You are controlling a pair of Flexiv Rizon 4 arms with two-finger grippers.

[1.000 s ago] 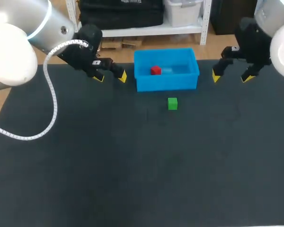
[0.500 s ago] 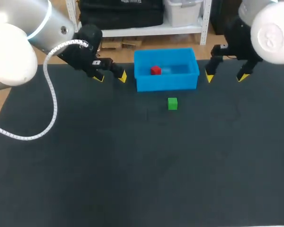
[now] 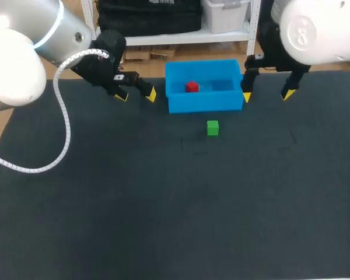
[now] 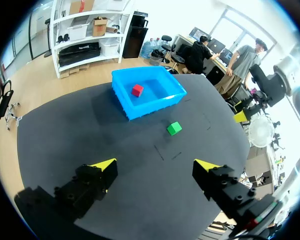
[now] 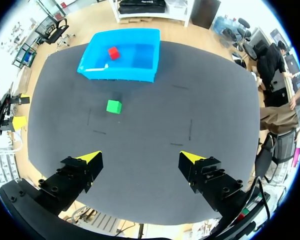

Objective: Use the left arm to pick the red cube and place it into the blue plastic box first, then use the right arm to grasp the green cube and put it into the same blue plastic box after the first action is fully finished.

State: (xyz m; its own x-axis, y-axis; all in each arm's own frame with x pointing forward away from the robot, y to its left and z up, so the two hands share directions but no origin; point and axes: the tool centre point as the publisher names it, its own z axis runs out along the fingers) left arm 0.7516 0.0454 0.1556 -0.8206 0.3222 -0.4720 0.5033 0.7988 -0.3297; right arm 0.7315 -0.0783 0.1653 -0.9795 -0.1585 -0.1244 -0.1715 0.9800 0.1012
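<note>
Table (image 3: 163, 204): dark matte top, carries everything listed below.

Blue box (image 3: 204, 104): open-topped plastic tub, standing upright at the far middle of the table. One item inside.

Red cube (image 3: 191, 87): lies inside the blue box, on its floor, toward the left half of the box as seen from the head view. Nothing touches it. In the left wrist view it shows plainly within the box walls.

Green cube (image 3: 213, 128): sits on the table just in front of the blue box's near wall, apart from the box and outside it. No finger touches it.

Left gripper (image 3: 136, 95): hangs above the table, just beside the box's left wall. Fingers spread wide apart, nothing between them. In its own wrist view the box and both cubes lie well ahead of the yellow tips.

Right gripper (image 3: 267, 95): hangs beside the box's right wall, one yellow tip close to the box's near right corner. Fingers spread wide, holding nothing. In its own wrist view the green cube lies ahead of the tips, nearer than the box.
</note>
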